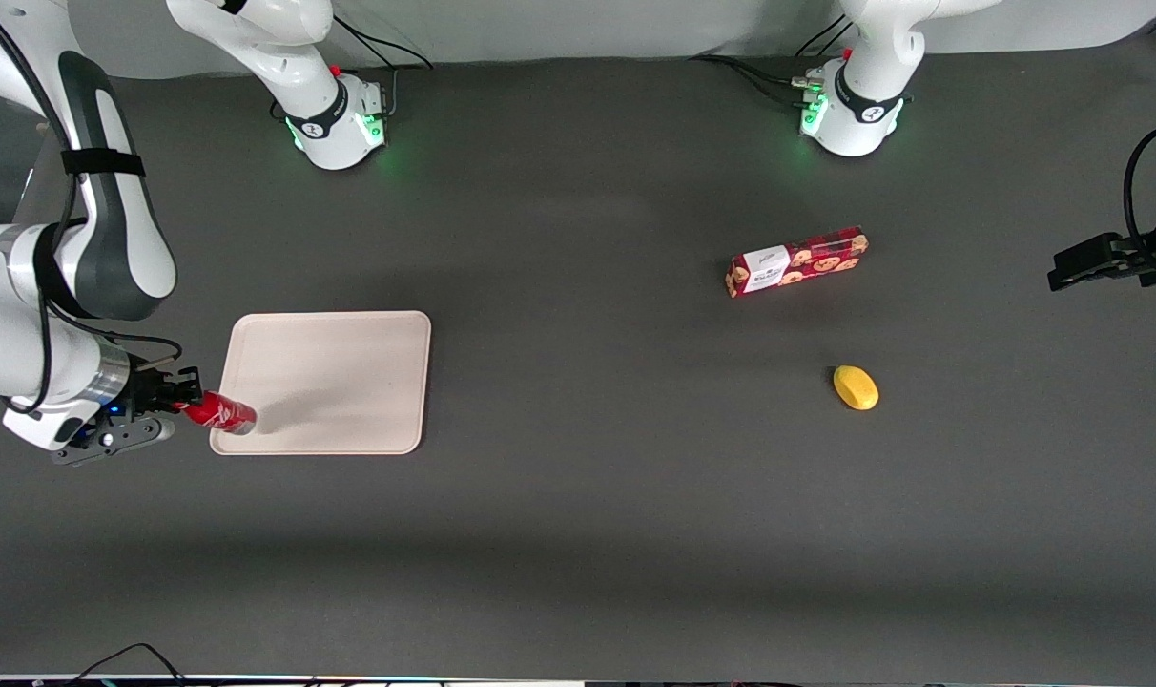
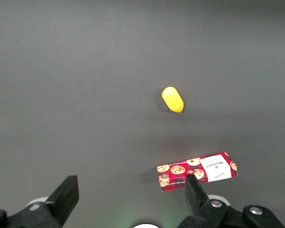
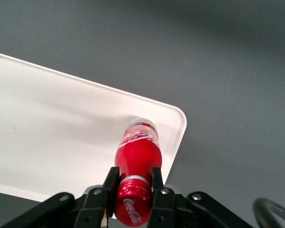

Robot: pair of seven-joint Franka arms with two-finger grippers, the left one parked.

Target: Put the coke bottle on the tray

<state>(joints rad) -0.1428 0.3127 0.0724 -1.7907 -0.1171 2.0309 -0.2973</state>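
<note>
On the dark grey worktop (image 1: 578, 534) lies the large flat cream rectangular tray (image 1: 349, 363). Over its corner nearest the working arm hangs the small slim red coke bottle (image 3: 137, 159), tilted, silvery base toward the tray. The black two-finger pincer (image 3: 133, 190) clamps its neck below the cap. Likely light, rigid, slick; the neck grip seems sound.

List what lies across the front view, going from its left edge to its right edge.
gripper shut on the coke bottle → tray → cookie box → yellow lemon-like thing
</note>
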